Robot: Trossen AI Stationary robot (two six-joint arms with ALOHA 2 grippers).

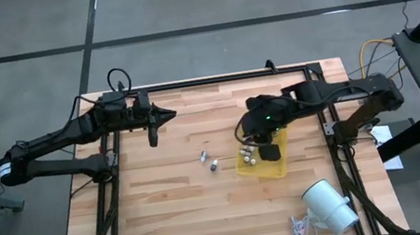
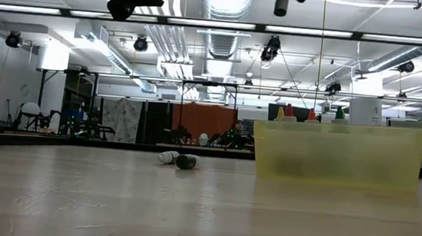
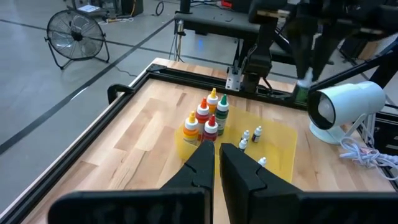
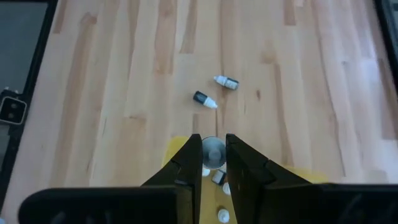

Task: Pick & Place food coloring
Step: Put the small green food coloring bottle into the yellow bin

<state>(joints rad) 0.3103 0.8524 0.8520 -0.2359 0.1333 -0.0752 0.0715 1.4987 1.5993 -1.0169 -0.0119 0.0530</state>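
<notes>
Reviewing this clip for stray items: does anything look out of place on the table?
Yes. Two small vials lie tipped on the bare wood, apart from the yellow tray where the other bottles stand upright. The right claw holds another vial over the tray's edge.

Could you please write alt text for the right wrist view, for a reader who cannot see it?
The right tool holds a small silvery vial between its dark fingers, above the edge of a yellow tray. Beyond it, two more small vials lie on their sides, apart, on the wooden table.
</notes>
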